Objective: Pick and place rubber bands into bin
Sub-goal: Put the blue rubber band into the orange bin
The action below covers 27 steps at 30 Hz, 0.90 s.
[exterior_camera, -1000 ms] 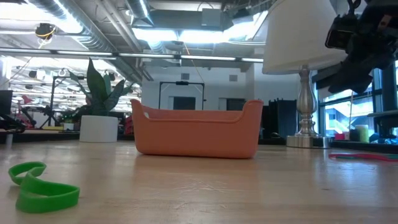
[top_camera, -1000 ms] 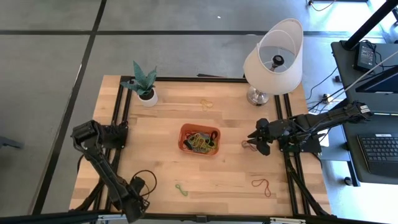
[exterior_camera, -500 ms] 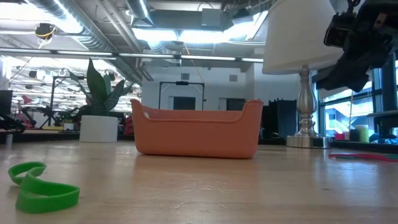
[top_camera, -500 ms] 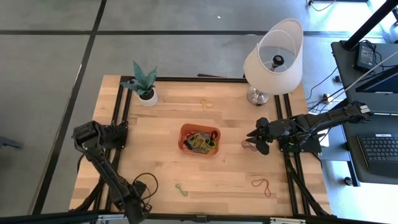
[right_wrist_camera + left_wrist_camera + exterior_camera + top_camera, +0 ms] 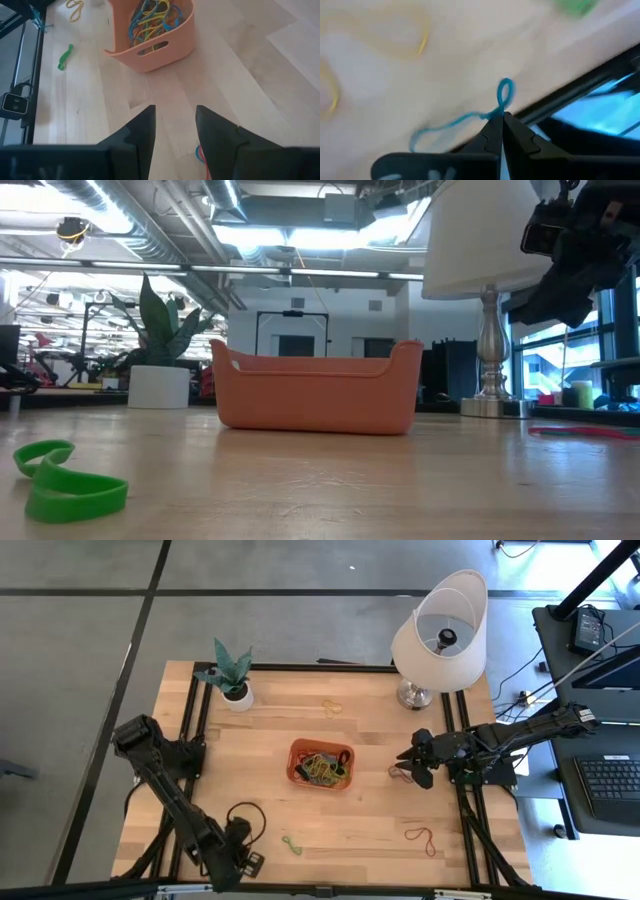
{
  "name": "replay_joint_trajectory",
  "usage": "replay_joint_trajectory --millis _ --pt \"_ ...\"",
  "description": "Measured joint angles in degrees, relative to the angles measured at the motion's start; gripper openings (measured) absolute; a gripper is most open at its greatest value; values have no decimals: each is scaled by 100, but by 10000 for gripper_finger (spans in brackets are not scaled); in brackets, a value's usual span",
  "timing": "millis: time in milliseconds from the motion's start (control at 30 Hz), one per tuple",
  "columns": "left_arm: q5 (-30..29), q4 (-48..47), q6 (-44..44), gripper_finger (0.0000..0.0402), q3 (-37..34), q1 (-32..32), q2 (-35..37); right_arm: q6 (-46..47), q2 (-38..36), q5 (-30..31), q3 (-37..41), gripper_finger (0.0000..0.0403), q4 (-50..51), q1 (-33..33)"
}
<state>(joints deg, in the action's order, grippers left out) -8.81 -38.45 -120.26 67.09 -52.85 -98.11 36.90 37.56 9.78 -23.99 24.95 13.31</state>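
One blue rubber band is pinched in the left hand; right hand, spread, faces the bin nearby.

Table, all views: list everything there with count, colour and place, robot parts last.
table: one, light wood
bin: one, orange, table centre
bands in bin: many, mixed colours
green band: one, front of the bin
red band: one, front right
yellow bands: two, one behind the bin, one front left
reddish band: one, by the right gripper
blue band: one, pinched by the left gripper
plant: one, green in a white pot, back left
lamp: one, white shade, back right
cable: one, black loop, front left
left gripper: shut, front left edge
right gripper: open, right of the bin
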Motion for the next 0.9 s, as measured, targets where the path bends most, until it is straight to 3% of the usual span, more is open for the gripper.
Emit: replay_joint_trajectory --millis 167,400,600,900 --pt "-1049 10 763 2 0 342 263 -8 0 26 0 143 2 1" --pt "-2296 853 3417 2 0 932 629 -3 0 26 0 143 2 -1" --pt "-2310 1377 5221 2 2 1793 1011 -6 0 31 0 143 3 -1" --pt "-1796 2638 8054 2 24 3336 1199 -115 -1 196 0 143 2 0"
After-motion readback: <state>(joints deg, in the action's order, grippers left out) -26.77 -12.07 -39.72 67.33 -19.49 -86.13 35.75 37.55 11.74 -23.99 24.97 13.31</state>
